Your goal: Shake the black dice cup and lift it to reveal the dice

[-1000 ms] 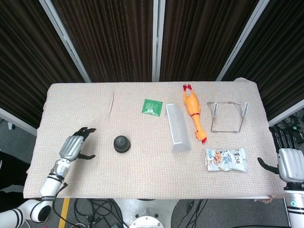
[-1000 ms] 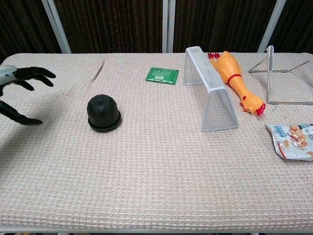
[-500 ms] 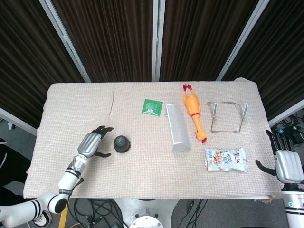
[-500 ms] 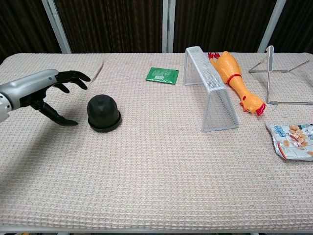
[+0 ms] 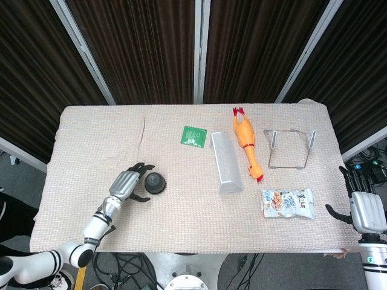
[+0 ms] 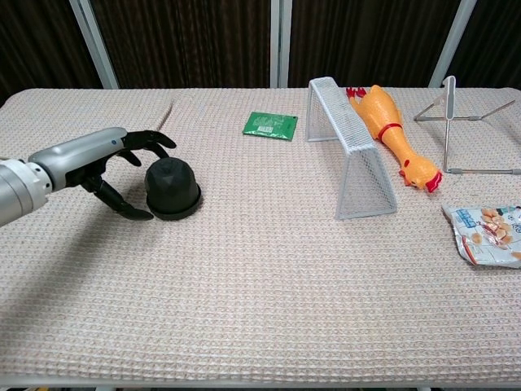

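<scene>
The black dice cup (image 6: 172, 188) sits mouth-down on the woven tablecloth (image 6: 260, 285) toward the table's left side, well apart from the wire rack (image 6: 350, 147), the rubber chicken (image 6: 391, 130), the green packet (image 6: 270, 125) and the snack bag (image 6: 486, 234). The left hand (image 6: 102, 167) is just beside it on its left, fingers spread and curved around the cup's near flank, thumb low by the base and the others arching over its top edge; whether any fingertip touches cannot be told. The cup lies directly to the right of that palm, its axis upright, so the grasp looks to need only a short closing-in from the side. The right hand (image 5: 365, 208) hangs at the table's far right edge, fingers apart, holding nothing, much farther off
</scene>
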`<act>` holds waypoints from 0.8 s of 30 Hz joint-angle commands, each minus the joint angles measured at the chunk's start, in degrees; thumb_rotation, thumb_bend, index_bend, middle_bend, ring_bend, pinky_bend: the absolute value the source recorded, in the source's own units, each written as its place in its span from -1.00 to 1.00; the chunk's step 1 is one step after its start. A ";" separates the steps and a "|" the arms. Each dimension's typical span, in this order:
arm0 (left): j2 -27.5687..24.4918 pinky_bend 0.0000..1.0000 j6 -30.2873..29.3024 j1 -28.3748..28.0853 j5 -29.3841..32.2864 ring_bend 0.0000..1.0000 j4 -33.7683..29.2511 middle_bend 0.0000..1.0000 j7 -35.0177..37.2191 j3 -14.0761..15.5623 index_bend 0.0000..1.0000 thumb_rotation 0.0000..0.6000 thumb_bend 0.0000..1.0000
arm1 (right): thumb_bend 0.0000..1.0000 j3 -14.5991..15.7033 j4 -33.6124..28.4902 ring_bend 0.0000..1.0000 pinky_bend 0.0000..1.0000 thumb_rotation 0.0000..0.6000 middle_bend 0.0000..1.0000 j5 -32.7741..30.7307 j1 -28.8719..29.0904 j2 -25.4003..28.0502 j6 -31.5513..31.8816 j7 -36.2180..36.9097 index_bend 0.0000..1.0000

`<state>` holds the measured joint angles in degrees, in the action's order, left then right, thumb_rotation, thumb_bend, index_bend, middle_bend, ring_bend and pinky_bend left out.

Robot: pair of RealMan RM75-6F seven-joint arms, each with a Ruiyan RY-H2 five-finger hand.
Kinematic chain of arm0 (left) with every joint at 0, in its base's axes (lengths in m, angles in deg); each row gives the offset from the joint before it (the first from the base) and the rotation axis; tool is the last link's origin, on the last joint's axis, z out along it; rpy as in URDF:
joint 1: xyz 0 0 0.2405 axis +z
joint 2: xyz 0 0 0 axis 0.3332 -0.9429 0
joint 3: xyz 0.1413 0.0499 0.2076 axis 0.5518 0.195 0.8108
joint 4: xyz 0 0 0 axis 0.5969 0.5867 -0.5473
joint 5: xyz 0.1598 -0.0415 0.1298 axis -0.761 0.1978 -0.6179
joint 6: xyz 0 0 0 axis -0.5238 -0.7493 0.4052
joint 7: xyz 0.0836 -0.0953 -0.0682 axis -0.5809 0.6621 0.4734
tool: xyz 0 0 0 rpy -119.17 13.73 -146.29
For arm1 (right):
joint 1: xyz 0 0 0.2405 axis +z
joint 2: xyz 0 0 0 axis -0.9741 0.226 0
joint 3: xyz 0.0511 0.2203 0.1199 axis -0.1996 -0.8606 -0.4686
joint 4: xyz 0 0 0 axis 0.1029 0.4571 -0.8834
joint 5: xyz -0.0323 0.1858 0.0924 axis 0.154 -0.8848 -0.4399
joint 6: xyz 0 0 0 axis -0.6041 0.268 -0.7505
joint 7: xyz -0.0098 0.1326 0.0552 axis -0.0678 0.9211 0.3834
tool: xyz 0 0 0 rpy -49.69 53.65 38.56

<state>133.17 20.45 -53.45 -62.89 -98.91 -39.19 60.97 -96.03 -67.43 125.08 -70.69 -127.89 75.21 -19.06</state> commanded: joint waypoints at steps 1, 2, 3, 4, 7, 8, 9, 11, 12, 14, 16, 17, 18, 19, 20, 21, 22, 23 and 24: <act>1.33 -0.59 1.29 -0.85 0.64 -0.83 1.65 -0.64 0.63 -0.17 -0.74 1.00 -0.95 | -0.82 0.00 0.25 -1.00 -1.00 1.00 -1.00 -0.13 -0.02 -0.10 -0.09 0.17 -1.00; 1.70 -0.58 1.55 -1.01 0.77 -0.83 2.10 -0.64 0.80 -0.16 -0.74 1.00 -0.95 | -0.82 -0.01 0.36 -1.00 -1.00 1.00 -1.00 -0.21 -0.03 -0.14 -0.15 0.26 -1.00; 2.22 -0.58 1.76 -1.19 0.83 -0.83 2.73 -0.64 0.99 -0.12 -0.74 1.00 -0.95 | -0.82 0.00 0.54 -1.00 -1.00 1.00 -1.00 -0.32 -0.04 -0.19 -0.25 0.40 -1.00; 2.60 -0.58 1.89 -1.32 0.85 -0.83 3.19 -0.64 1.14 -0.10 -0.74 1.00 -0.95 | -0.82 0.01 0.69 -1.00 -1.00 1.00 -1.00 -0.38 -0.05 -0.25 -0.30 0.50 -1.00; 3.81 -0.58 2.09 -1.72 0.84 -0.83 4.64 -0.63 1.57 -0.09 -0.74 1.00 -0.95 | -0.82 0.06 1.16 -1.00 -1.00 1.00 -1.00 -0.50 -0.09 -0.36 -0.47 0.87 -1.00; 4.11 -0.58 2.10 -1.81 0.85 -0.83 5.01 -0.63 1.73 -0.13 -0.74 1.00 -0.95 | -0.82 0.06 1.28 -1.00 -1.00 1.00 -1.00 -0.55 -0.12 -0.38 -0.49 0.99 -1.00; 4.44 -0.58 2.05 -1.92 0.83 -0.83 5.46 -0.62 1.91 -0.16 -0.74 1.00 -0.95 | -0.82 0.03 1.43 -1.00 -1.00 1.00 -1.00 -0.61 -0.16 -0.39 -0.47 1.18 -1.00; 4.79 -0.58 2.01 -2.06 0.80 -0.83 6.04 -0.62 2.12 -0.21 -0.74 1.00 -0.94 | -0.82 0.00 1.64 -1.00 -1.00 1.00 -1.00 -0.61 -0.21 -0.40 -0.40 1.42 -1.00; 4.94 -0.58 2.06 -2.16 0.83 -0.83 6.30 -0.62 2.26 -0.26 -0.73 1.00 -0.94 | -0.82 -0.02 1.77 -1.00 -1.00 1.00 -1.00 -0.64 -0.23 -0.39 -0.38 1.54 -1.00; 5.10 -0.58 2.11 -2.30 0.85 -0.83 6.63 -0.61 2.37 -0.29 -0.73 1.00 -0.93 | -0.82 0.02 1.94 -1.00 -1.00 1.00 -1.00 -0.63 -0.27 -0.40 -0.41 1.71 -1.00; 5.44 -0.58 2.09 -2.37 1.00 -0.82 7.04 -0.60 2.55 -0.37 -0.73 1.00 -0.92 | -0.82 0.06 2.10 -1.00 -1.00 1.00 -1.00 -0.63 -0.29 -0.45 -0.48 1.82 -1.00; 5.67 -0.58 2.07 -2.40 1.08 -0.81 7.33 -0.59 2.62 -0.42 -0.73 1.00 -0.91 | -0.82 0.08 2.15 -1.00 -1.00 1.00 -1.00 -0.63 -0.29 -0.49 -0.52 1.86 -1.00; 5.96 -0.58 2.15 -2.46 1.17 -0.80 7.71 -0.58 2.77 -0.44 -0.73 1.00 -0.90 | -0.82 0.08 2.19 -1.00 -1.00 1.00 -1.00 -0.64 -0.28 -0.52 -0.56 1.92 -1.00; 6.14 -0.57 2.25 -2.51 1.23 -0.79 7.97 -0.57 2.93 -0.45 -0.72 1.00 -0.89 | -0.82 0.08 2.24 -1.00 -1.00 1.00 -1.00 -0.66 -0.28 -0.55 -0.58 1.93 -1.00; 6.30 -0.57 2.35 -2.58 1.26 -0.79 8.21 -0.56 3.07 -0.45 -0.72 1.00 -0.88 | -0.82 0.08 2.26 -1.00 -1.00 1.00 -1.00 -0.67 -0.29 -0.57 -0.60 1.92 -1.00; 6.49 -0.57 2.39 -2.68 1.23 -0.79 8.50 -0.56 3.26 -0.49 -0.72 1.00 -0.86 | -0.82 0.08 2.29 -1.00 -1.00 1.00 -1.00 -0.72 -0.29 -0.60 -0.63 1.91 -1.00; 6.62 -0.56 2.39 -2.75 1.21 -0.79 8.71 -0.56 3.37 -0.51 -0.71 1.00 -0.85 | -0.82 0.07 2.32 -1.00 -1.00 1.00 -1.00 -0.74 -0.29 -0.61 -0.64 1.90 -1.00; 6.74 -0.56 2.41 -2.82 1.19 -0.78 8.89 -0.56 3.47 -0.53 -0.71 1.00 -0.84 | -0.82 0.06 2.36 -1.00 -1.00 1.00 -1.00 -0.78 -0.29 -0.63 -0.66 1.89 -1.00; 6.87 -0.56 2.39 -2.86 1.19 -0.78 9.11 -0.55 3.60 -0.56 -0.71 1.00 -0.83 | -0.82 0.04 2.41 -1.00 -1.00 1.00 -1.00 -0.82 -0.28 -0.65 -0.70 1.87 -1.00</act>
<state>139.96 22.83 -56.26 -61.69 -89.90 -35.67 60.43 -95.98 -65.03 124.24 -70.97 -128.54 74.50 -17.19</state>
